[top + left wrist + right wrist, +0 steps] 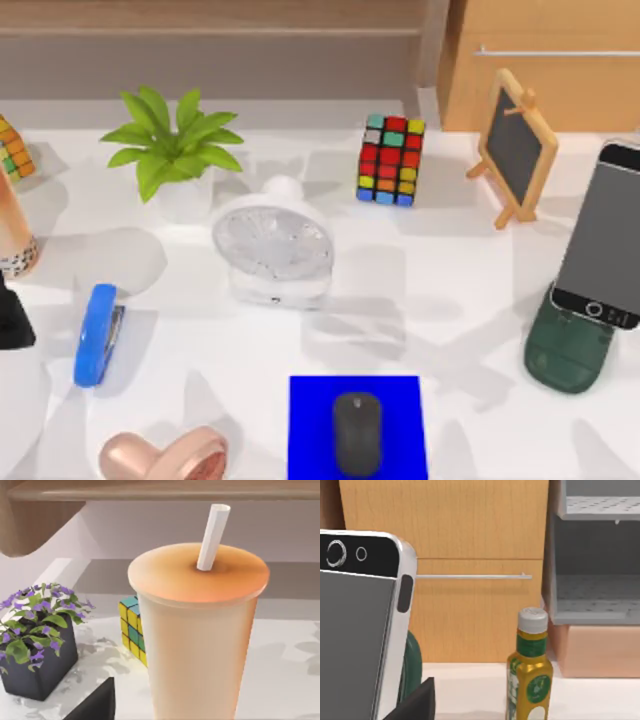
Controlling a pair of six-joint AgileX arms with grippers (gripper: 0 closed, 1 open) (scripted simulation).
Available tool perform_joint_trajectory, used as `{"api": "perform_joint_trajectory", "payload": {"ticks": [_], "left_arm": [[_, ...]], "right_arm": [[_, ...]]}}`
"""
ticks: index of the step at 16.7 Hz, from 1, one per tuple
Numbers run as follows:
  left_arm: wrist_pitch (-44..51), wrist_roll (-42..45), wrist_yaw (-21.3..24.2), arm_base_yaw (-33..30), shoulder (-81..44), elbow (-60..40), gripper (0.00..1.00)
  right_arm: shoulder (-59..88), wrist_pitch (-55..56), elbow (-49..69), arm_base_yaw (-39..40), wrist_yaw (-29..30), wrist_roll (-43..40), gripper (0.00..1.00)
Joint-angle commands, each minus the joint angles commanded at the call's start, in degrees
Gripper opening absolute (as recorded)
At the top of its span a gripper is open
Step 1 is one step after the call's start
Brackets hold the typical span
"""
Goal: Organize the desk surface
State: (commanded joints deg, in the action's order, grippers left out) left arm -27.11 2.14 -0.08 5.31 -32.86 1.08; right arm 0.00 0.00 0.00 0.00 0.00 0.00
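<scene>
- While the desk surface (pixel 450 300) spreads around the fan (pixel 270 250), the cup (pixel 197 630) left of it could tip if bumped.
- I cannot tell either claw's opening or hold.

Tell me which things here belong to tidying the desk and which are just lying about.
Job:
desk
mouse
blue mat

Lying about:
fan
plant
cube
chalkboard
phone
stapler
cup
bottle

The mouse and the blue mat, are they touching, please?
Touching. The top view shows the mouse lying flat on the blue mat, blue showing on both sides of it.
</scene>
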Motion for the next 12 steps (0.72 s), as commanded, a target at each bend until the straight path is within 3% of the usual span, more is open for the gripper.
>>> {"api": "perform_joint_trajectory", "payload": {"ticks": [7, 12], "left_arm": [[-25.36, 0.56, 8.05, 4.09, -40.13, -6.00, 1.00], [-38.17, 1.09, 13.70, 7.63, -57.99, -12.37, 1.00]], "right_arm": [[0.00, 0.00, 0.00, 0.00, 0.00, 0.00, 1.00], [0.00, 0.00, 0.00, 0.00, 0.00, 0.00, 1.00]]}}
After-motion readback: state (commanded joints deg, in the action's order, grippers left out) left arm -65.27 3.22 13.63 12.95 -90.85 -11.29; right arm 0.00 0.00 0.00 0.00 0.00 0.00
